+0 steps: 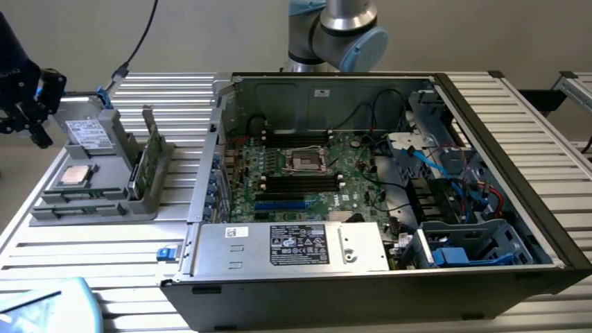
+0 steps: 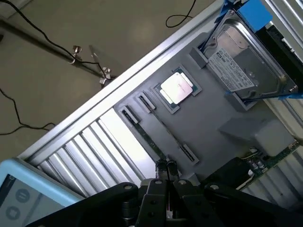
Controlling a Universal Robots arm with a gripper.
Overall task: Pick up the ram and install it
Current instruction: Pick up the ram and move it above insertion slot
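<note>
Fingers (image 2: 161,166) closed and empty, upper left of the exterior frame, tips over one end of the ram (image 2: 147,138): a thin green strip, edge-on in a grey slot.

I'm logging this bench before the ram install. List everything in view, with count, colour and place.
computer case: one, black, open, middle of the table
motherboard: one, green, inside the case
power supply: one, silver, along the case's near side
holder: one, grey, on the exterior view's left of the case
hard drive: one, silver, at the holder's far end
processor: one, silver, flat in the holder
ram: at least two, green, upright at the holder's near end
table: one, silver, ribbed, under everything
device: one, light blue, exterior view's lower left
arm: one, grey and blue, behind the case
gripper: one, black, shut, over the holder
</note>
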